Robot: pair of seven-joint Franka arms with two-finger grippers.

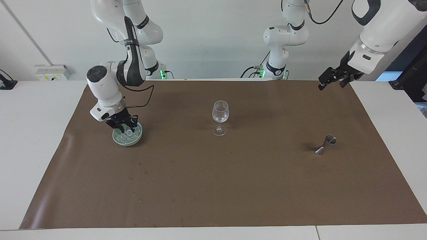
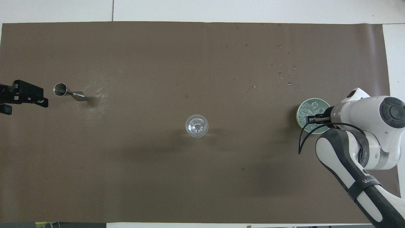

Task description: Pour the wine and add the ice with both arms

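A pale green bowl [image 1: 134, 140] [image 2: 298, 111] holding a heap of clear ice [image 1: 130, 135] [image 2: 307, 110] sits on the brown mat toward the right arm's end. My right gripper [image 1: 124, 128] [image 2: 312, 119] is down in the bowl, part open among the ice. An upright wine glass [image 1: 220, 112] [image 2: 196, 125] stands at the mat's middle. My left gripper [image 1: 329, 82] [image 2: 22, 96] hangs open and holds nothing, high over the mat's edge at the left arm's end.
A small metal jigger [image 1: 326, 144] [image 2: 67, 91] rests on the mat toward the left arm's end, with a wet smear beside it. Several water droplets [image 2: 286, 74] dot the mat farther from the robots than the bowl.
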